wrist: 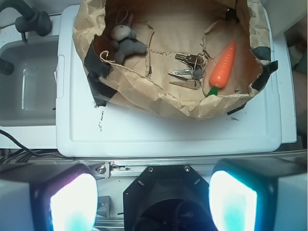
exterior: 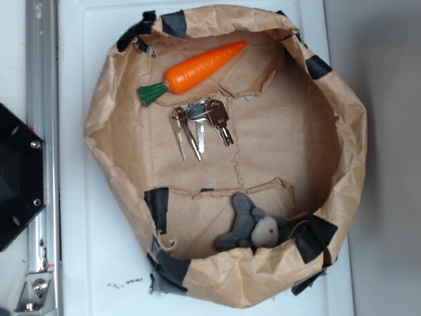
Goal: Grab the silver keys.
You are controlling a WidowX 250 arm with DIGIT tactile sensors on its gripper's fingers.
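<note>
The silver keys [exterior: 199, 125] lie fanned on the brown paper floor of a rolled-down bag [exterior: 348, 131], just below an orange toy carrot [exterior: 197, 69]. In the wrist view the keys [wrist: 187, 72] sit left of the carrot [wrist: 222, 65], far ahead of my gripper [wrist: 154, 202]. The two fingers [wrist: 72, 202] stand wide apart at the bottom corners, open, with nothing between them, and hang over the black robot base [wrist: 163, 197], well short of the bag [wrist: 159, 103]. The gripper does not show in the exterior view.
A grey plush bunny [exterior: 256, 227] lies in the bag opposite the keys; it shows in the wrist view too [wrist: 125, 41]. The bag stands on a white lid [exterior: 72, 197]. A grey sink basin [wrist: 24, 82] lies left of the lid. The black base [exterior: 16, 178] and a metal rail [exterior: 41, 99] are at the left.
</note>
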